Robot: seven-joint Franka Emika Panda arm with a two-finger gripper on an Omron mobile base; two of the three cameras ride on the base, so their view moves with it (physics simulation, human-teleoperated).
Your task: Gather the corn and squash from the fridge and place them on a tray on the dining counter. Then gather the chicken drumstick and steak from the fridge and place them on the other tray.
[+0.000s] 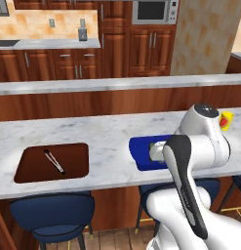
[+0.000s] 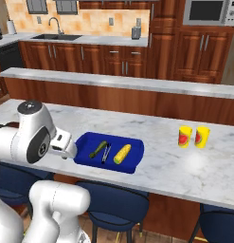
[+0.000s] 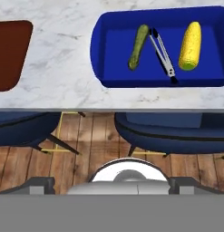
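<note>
Already the corn (image 3: 190,46) and the squash (image 3: 138,47) lie in the blue tray (image 3: 104,68) on the marble dining counter (image 3: 63,81), with a pair of tongs (image 3: 162,56) between them — so the vegetable half looks finished. Left of the blue tray sits the brown tray (image 1: 24,168), holding only its own tongs (image 1: 54,161); right of the blue tray, well apart, stand two yellow cups (image 2: 193,136). Blue stools (image 3: 168,131) tuck under the counter below the blue tray. The gripper (image 2: 66,147) hangs just off the blue tray's near edge, fingers spread wide and empty. My judgement: back away cleanly, head for the fridge, and aim the meats at the brown tray — not the blue.
</note>
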